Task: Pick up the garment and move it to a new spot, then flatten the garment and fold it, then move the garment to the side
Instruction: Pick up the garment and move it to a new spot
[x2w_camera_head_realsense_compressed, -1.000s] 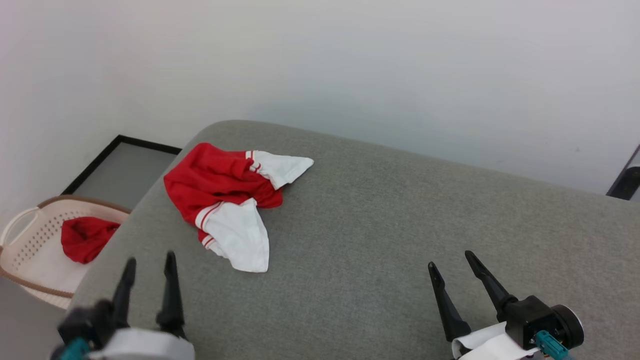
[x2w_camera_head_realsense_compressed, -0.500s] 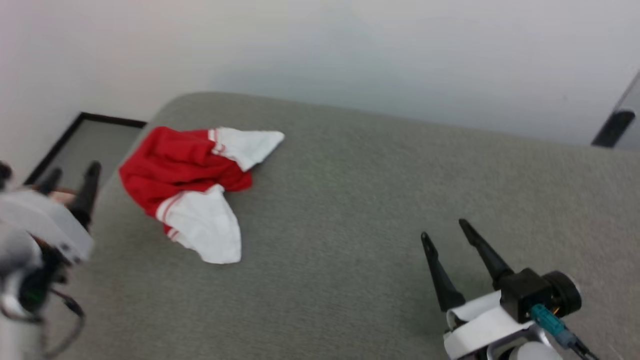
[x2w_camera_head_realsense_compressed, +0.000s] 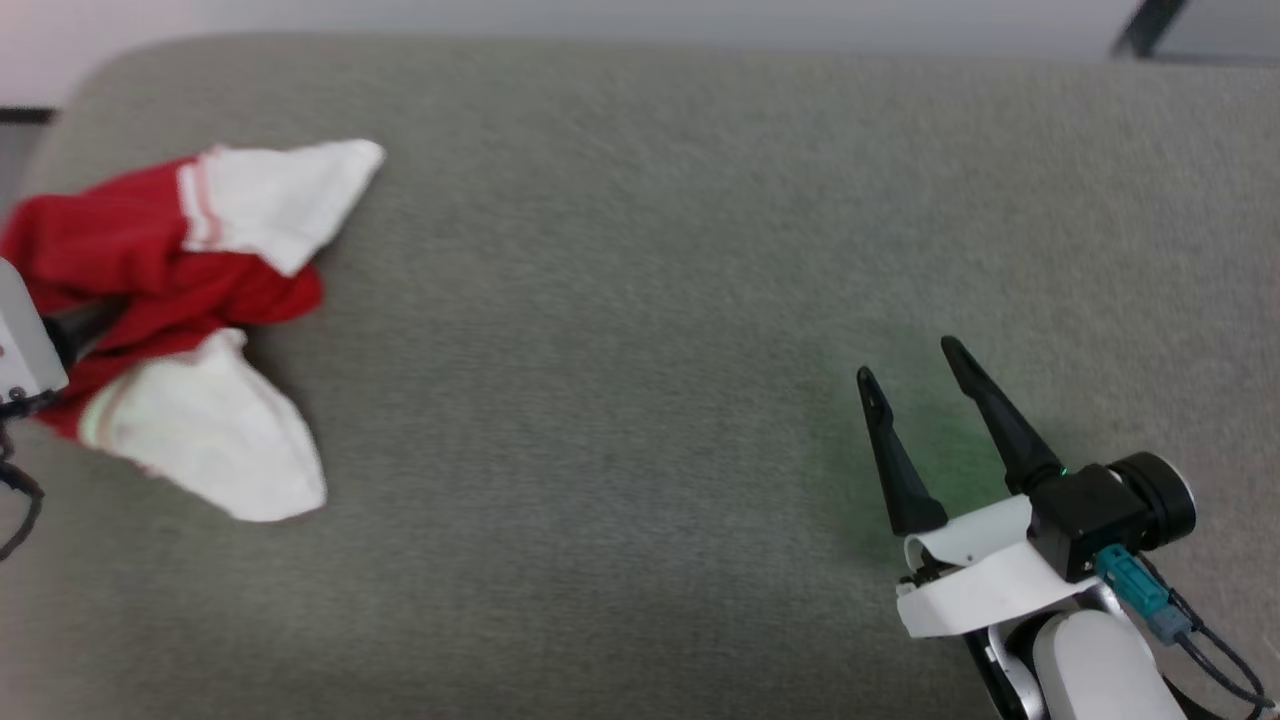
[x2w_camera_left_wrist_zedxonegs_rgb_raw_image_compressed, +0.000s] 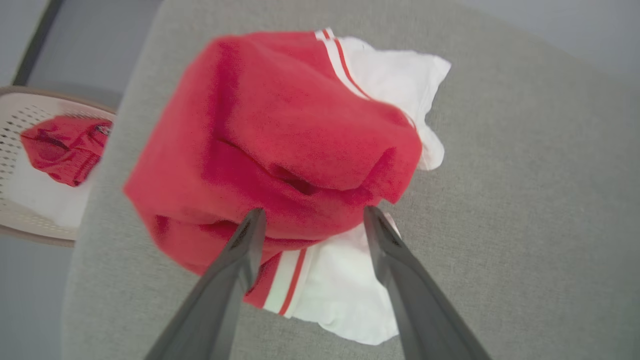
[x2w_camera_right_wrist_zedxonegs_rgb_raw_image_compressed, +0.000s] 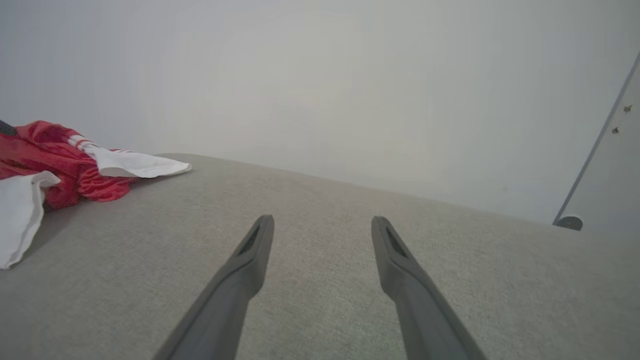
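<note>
The garment (x2w_camera_head_realsense_compressed: 170, 290), red with two white sleeves, lies bunched at the left end of the grey padded surface (x2w_camera_head_realsense_compressed: 640, 300). In the left wrist view the garment (x2w_camera_left_wrist_zedxonegs_rgb_raw_image_compressed: 280, 135) is close up, and my left gripper (x2w_camera_left_wrist_zedxonegs_rgb_raw_image_compressed: 315, 211) is open, its two fingertips either side of the red bunch's near edge. I cannot tell whether they touch the cloth. One dark finger (x2w_camera_head_realsense_compressed: 85, 325) of that gripper shows against the red cloth at the head view's left edge. My right gripper (x2w_camera_head_realsense_compressed: 908, 360) stands open over bare surface at the lower right, far from the garment (x2w_camera_right_wrist_zedxonegs_rgb_raw_image_compressed: 50, 155).
A pale perforated basket (x2w_camera_left_wrist_zedxonegs_rgb_raw_image_compressed: 20, 220) stands beside the surface's left end, holding a small plain red cloth (x2w_camera_left_wrist_zedxonegs_rgb_raw_image_compressed: 62, 147). A pale wall rises behind the surface. A dark frame edge (x2w_camera_head_realsense_compressed: 1140, 25) shows at the head view's top right.
The head camera has tipped down and turned right. My left arm has come up from the lower left to the garment. The garment has stayed where it was, and the right gripper has moved across and down a little.
</note>
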